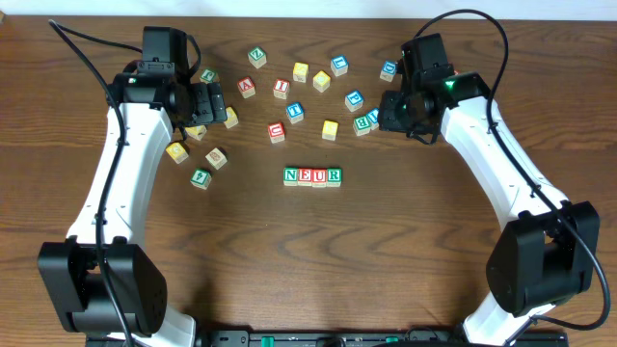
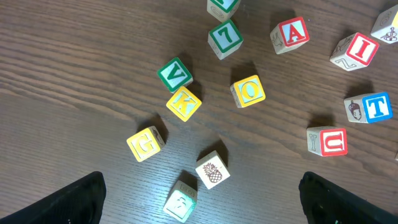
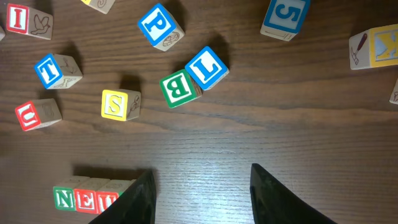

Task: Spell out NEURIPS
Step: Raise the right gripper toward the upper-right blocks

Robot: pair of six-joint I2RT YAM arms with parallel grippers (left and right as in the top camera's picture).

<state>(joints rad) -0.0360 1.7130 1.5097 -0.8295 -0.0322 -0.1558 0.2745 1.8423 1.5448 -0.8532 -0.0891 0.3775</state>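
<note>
the row of four cubes [image 1: 312, 175] reading n, e, u, r lay near the middle of the table [image 1: 318, 260]. its cubes sat side by side and touching, well apart from the loose scatter above them. in the right wrist view the row's right end was hidden behind a finger. the red i cube [image 1: 281, 88] sat in the scatter, near the red a cube [image 1: 247, 87]. the blue p cube [image 3: 158, 26] lay close above the green b cube [image 3: 180, 87] and the blue l cube [image 3: 205, 65], and those two touched each other. the yellow s cube [image 3: 118, 104] stood alone just left of the b in that view, with a blue t cube [image 3: 53, 70] and a second red u cube [image 3: 31, 115] further left.

the left gripper [image 2: 202, 198] hung over the left cluster with its jaws spread wide and holding nothing. below it lay the yellow k cube [image 2: 183, 104], the yellow g cube [image 2: 146, 143], the green v cube [image 2: 174, 74] and a pineapple cube [image 2: 212, 169]. the right gripper [image 3: 200, 186] hovered near the b and l pair, jaws apart and gripping nothing, with bare wood between its fingers [image 3: 140, 202].
</note>
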